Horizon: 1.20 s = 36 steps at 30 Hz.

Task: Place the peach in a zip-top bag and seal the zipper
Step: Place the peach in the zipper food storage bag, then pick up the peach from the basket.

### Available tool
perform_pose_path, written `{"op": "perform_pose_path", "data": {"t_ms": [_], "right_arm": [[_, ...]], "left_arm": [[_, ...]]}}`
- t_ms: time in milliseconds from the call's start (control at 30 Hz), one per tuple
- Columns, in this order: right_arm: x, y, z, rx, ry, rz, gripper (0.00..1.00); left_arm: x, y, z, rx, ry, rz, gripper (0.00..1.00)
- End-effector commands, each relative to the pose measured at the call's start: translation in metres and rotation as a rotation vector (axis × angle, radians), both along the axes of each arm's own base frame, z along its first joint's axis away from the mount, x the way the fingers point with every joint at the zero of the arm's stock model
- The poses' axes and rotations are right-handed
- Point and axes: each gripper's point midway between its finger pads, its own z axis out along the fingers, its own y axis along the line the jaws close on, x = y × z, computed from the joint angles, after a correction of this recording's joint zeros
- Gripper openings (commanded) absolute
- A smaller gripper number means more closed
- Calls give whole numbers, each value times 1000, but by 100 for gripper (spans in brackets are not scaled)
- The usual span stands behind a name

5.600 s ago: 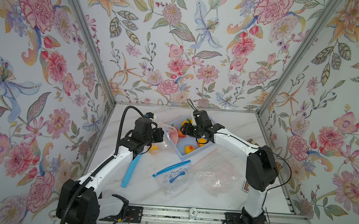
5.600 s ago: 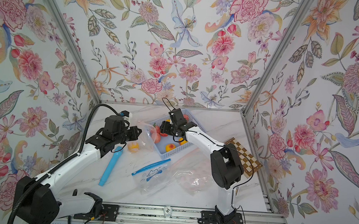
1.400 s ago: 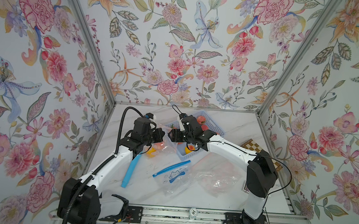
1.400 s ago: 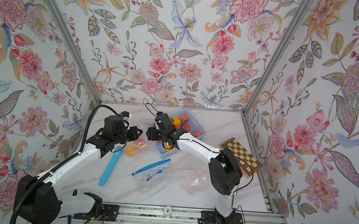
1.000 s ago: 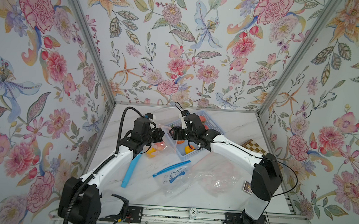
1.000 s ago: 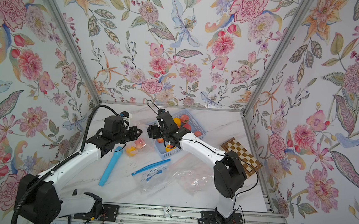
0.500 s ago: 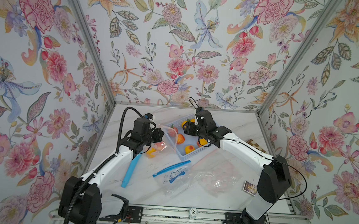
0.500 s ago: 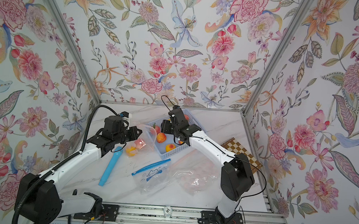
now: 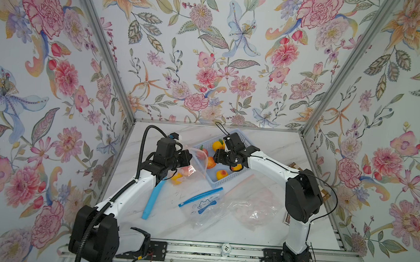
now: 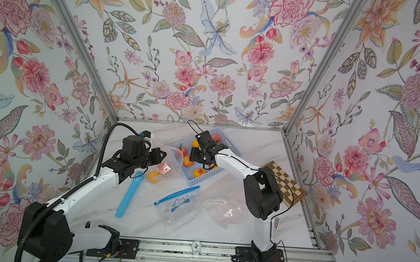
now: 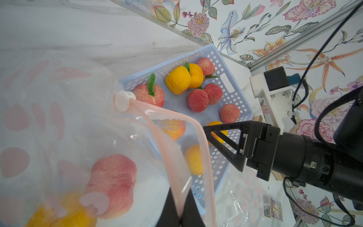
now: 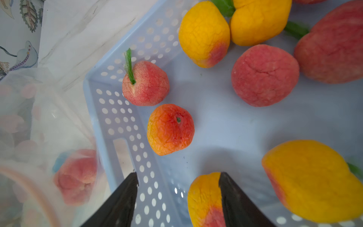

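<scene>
- Trouble could come if the right pincer [image 12: 177,176], open and empty over the pale blue plastic basket with holes [image 12: 117,118], pinched the small round orange-red peach [image 12: 170,129] off-centre: it might roll away.
- The left pincer [image 11: 179,206] was shut on the rim of the clear plastic zip-top bag [image 11: 59,118] with a pink zipper; a slip could let the mouth flop shut.
- That peach sat in the basket, its skin wrinkly. A pink-red peach [image 11: 114,182] lay inside the bag.
</scene>
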Motion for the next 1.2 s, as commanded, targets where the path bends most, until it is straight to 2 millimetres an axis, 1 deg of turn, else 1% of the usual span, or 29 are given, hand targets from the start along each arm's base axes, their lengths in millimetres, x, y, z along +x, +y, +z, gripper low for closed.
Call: {"op": "perform_pose_path", "data": {"t_ms": [0,267,633,700,967,1167], "right_arm": [[-1,10,0,3,25,41,70],[4,19,-20,-22,62,77,73],[12,33,-38,-19,93,107,74],[13,33,-44,-28,105,105,74],[14,34,-56,-35,127,107,74],[14,33,-64,-39,142,105,70]], "left_arm": [[1,1,-5,-11,12,0,0],[-1,2,-5,-14,13,-2,0],[-3,3,-10,-14,22,6,0],[-3,3,-10,-15,21,4,0],[-3,5,-11,-13,25,8,0],[-3,4,-12,-15,27,6,0]]}}
